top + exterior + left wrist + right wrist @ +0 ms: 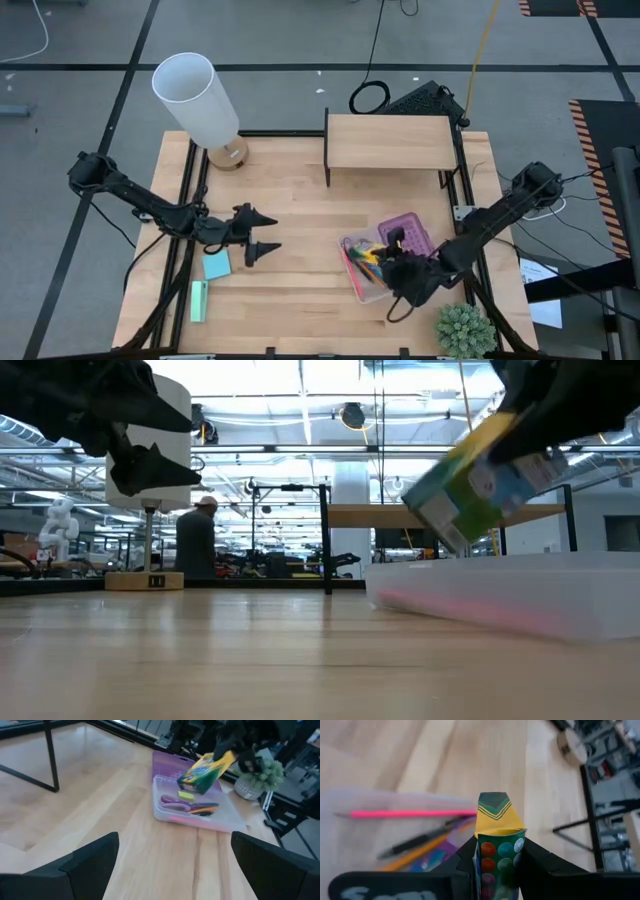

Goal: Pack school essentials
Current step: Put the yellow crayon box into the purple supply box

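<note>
the yellow crayon box (206, 771) hangs tilted in the air just above the clear plastic case (200, 812), pinched across its narrow sides by the right gripper (499, 851). from the right wrist view the flap end with the green chevron sticks out past the fingers, so the hold sits lower down on the body. it looks to me like thin card, light and a bit crushable, stiff enough along its length but likely to dent if squeezed hard; the glossy print could let it slide, so holding it mid-body across the short width seems sensible.

down in the case lie the purple-handled scissors (176, 803), a pink pen (410, 813), a black pen (417, 841) and an orange pencil (417, 855), all loose and flat. the case's purple lid (412, 232) stands open behind it.

well apart on the left side of the table, the light-blue square note pad (216, 265) and a pale green strip (199, 300) still lie unpacked, just beside the left gripper (268, 232), which hovers with its fingers spread and nothing in them. a white lamp (200, 105), a wooden shelf (388, 142) and a small potted plant (464, 330) stand round the edges.
</note>
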Action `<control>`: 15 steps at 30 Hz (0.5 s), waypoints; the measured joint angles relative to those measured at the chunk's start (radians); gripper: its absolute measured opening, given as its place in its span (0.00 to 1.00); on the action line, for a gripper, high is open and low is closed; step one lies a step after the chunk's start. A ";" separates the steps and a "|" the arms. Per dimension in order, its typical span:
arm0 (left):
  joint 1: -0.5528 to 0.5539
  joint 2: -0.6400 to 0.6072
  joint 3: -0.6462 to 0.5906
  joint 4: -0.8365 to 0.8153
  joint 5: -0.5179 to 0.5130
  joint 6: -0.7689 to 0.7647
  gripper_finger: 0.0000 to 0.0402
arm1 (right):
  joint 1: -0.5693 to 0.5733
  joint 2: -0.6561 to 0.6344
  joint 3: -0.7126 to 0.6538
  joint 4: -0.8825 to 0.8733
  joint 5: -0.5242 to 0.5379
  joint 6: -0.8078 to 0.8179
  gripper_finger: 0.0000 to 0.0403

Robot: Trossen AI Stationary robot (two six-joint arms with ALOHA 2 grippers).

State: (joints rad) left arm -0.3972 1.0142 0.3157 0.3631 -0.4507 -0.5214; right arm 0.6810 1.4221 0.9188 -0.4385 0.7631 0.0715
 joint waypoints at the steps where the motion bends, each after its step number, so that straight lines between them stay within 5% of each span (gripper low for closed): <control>1: 0.000 0.000 0.000 0.003 -0.005 -0.006 0.97 | -0.010 0.004 0.000 -0.017 -0.001 0.000 0.23; 10: 0.004 0.000 0.000 0.008 -0.053 -0.031 0.97 | -0.130 0.035 0.000 -0.049 -0.011 -0.007 0.23; 15: 0.004 0.000 0.000 0.008 -0.053 -0.038 0.97 | -0.170 0.039 0.000 -0.052 -0.121 -0.002 0.23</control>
State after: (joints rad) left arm -0.3935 1.0142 0.3157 0.3714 -0.5041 -0.5598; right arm 0.5115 1.4616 0.9188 -0.4908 0.6416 0.0698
